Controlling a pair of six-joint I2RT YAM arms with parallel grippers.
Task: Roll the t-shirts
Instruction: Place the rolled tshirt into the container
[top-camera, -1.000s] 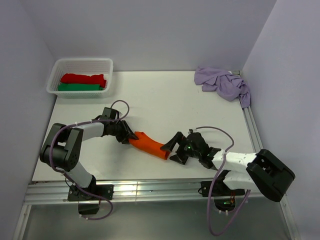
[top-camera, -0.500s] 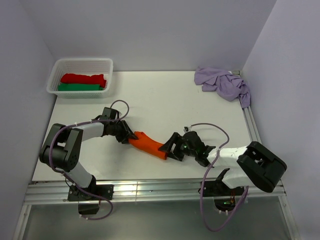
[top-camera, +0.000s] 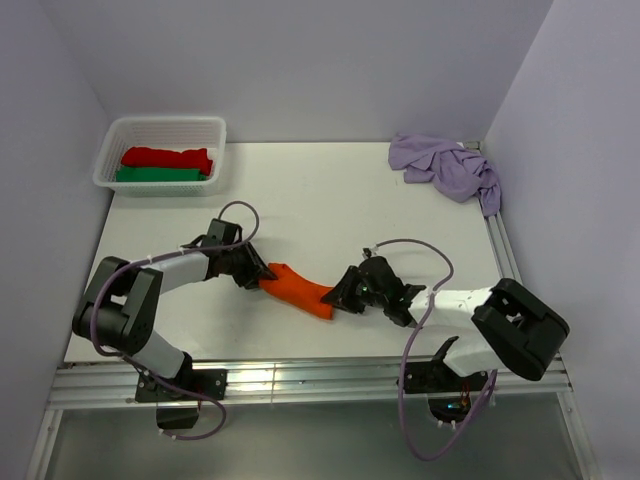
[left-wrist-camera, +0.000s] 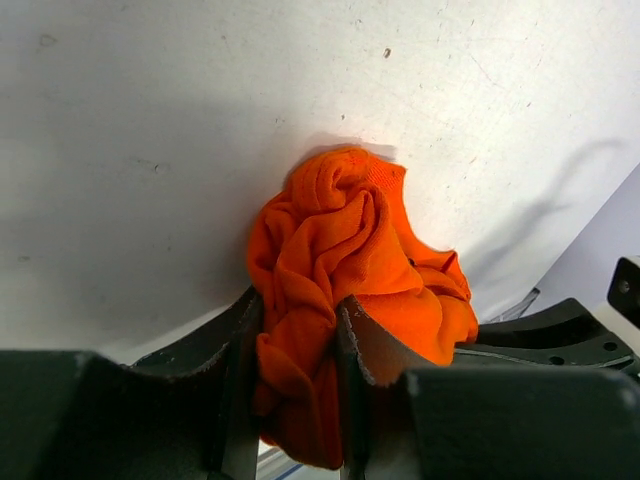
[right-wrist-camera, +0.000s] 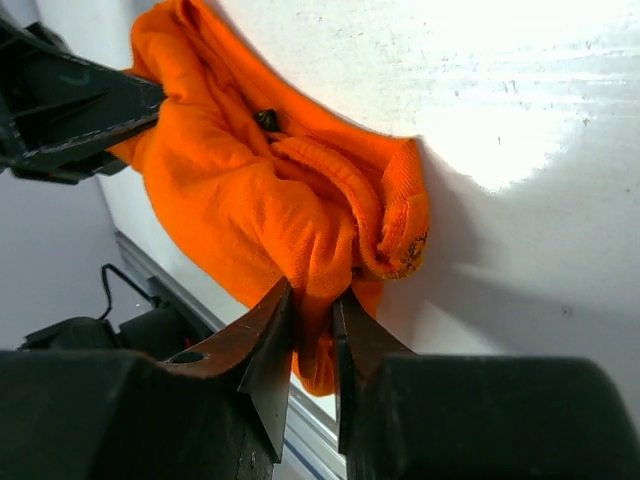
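I have two pincers, and both are clamped on the same thing. My left pincer grips one end of the orange t-shirt, and its wrist view shows a thick bunch of cloth squeezed between the two fingers. My right pincer pinches the other end, its jaws drawn narrow on a fold of orange fabric. The shirt is one short, bunched roll lying on the white table near the front edge, slanting between my two arms.

I count two t-shirts loose on the table. The second, the lilac t-shirt, lies crumpled in a heap at the far right corner, well apart from both pincers.

At the far left corner stands one white mesh basket holding two rolled garments side by side: one red roll toward the back and one green roll in front of it.
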